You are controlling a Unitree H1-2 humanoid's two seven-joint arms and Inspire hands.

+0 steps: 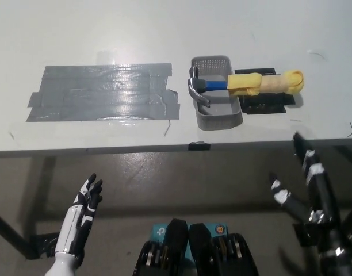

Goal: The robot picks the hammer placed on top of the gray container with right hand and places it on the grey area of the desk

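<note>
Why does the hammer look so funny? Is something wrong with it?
Its handle is wrapped in yellow padding, which is unusual for a hammer. It also lies across the gray container instead of inside it, with the handle sticking out past the right wall. Nothing looks broken or spilled. The gray tape patch is wrinkled with uneven edges.

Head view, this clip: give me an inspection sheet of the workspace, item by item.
Surface: white desk with a grey tape area on its left part.
Job's things: hammer lies across the gray container, metal head over the basket, yellow-wrapped handle sticking out to the right over a black patch.
Clutter: nothing seen.
Hands: left hand rests low at lower left, open; right hand open at lower right, below the desk edge, holding nothing.
Cables: a few thin wire-like strands on the desk.
Surroundings: floor and a desk leg below the desk edge.
</note>
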